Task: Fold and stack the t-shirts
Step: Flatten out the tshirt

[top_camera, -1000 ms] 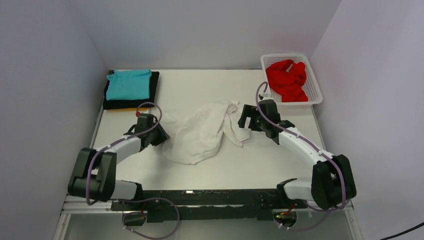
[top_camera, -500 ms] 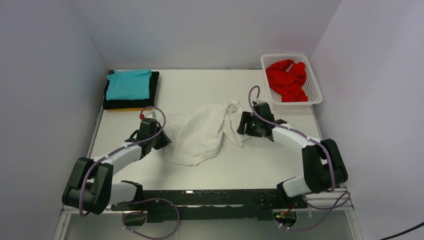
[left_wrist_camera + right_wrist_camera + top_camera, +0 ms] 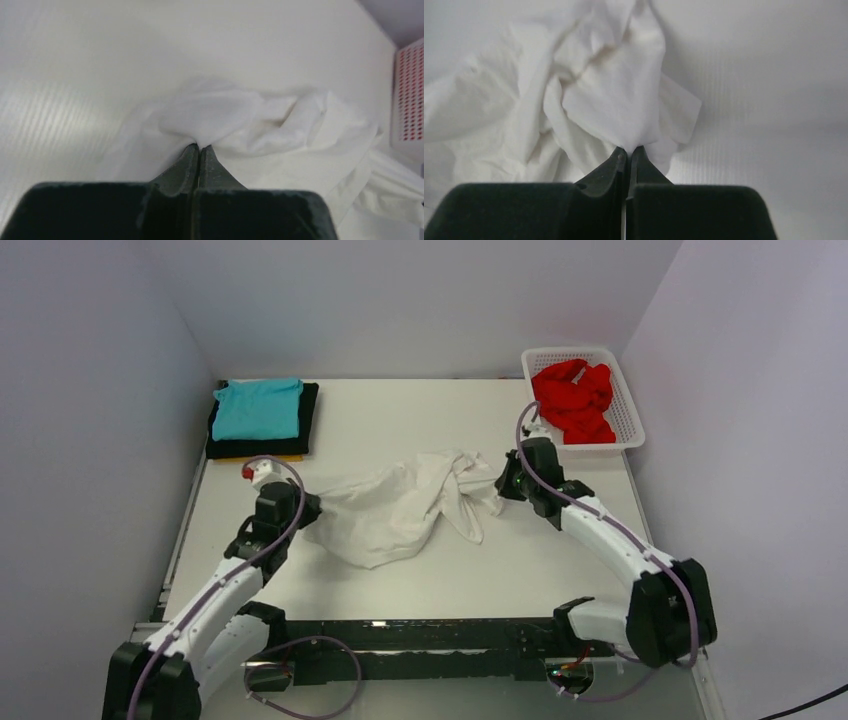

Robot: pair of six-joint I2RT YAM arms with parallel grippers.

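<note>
A crumpled white t-shirt (image 3: 400, 508) lies mid-table, stretched between both arms. My left gripper (image 3: 312, 506) is shut on its left edge; in the left wrist view the cloth (image 3: 235, 112) bunches at the closed tips (image 3: 199, 147). My right gripper (image 3: 503, 483) is shut on its right edge, the fabric (image 3: 614, 100) rising from the pinched tips (image 3: 628, 149). A folded teal t-shirt (image 3: 259, 407) lies on a black one (image 3: 308, 420) at the back left, with a yellow-orange edge (image 3: 272, 457) under them. A red t-shirt (image 3: 573, 400) sits in the basket.
The white lattice basket (image 3: 628, 418) stands at the back right corner, also seen at the right edge of the left wrist view as a basket wall (image 3: 410, 100). Grey walls close in the table on three sides.
Both grippers closed on the white t-shirt's edges. The left arm pulled back and left, the right one up and right, drawing the shirt out wider between them.
</note>
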